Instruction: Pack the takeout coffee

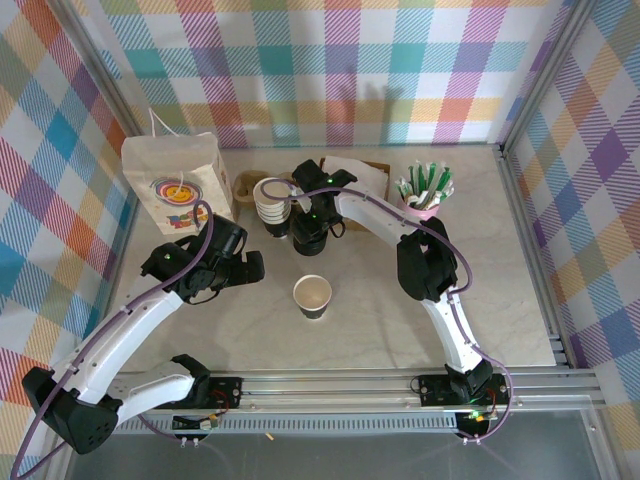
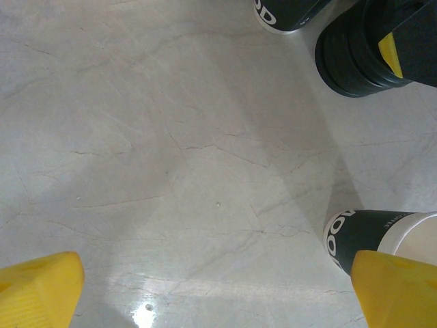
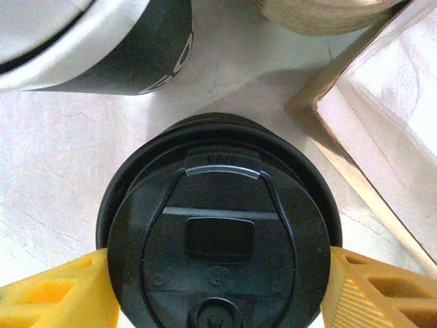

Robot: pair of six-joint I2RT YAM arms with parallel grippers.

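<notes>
Right gripper (image 3: 218, 283) flanks black lid (image 3: 218, 205) at 3 and 9 o'clock, clamping unclear; left gripper (image 2: 218, 294) spread apart.

Walls (image 1: 350, 60) pastel plaid: pink, teal, yellow, purple, orange. Table (image 1: 500, 300) pale grey marble, faint veins. Bag (image 1: 175, 185) white, multicolour round print. Lid (image 3: 218, 232) black. Single cup (image 1: 312, 297) dark outside, cream inside. Stacked cups (image 1: 270, 205) dark, cream rims, white lettering. Pink cup (image 1: 425, 208), green-and-white sticks (image 1: 428, 182). Arms (image 1: 130, 330) white and black, purple cables (image 1: 205, 225), yellow fingers (image 3: 48, 297).
</notes>
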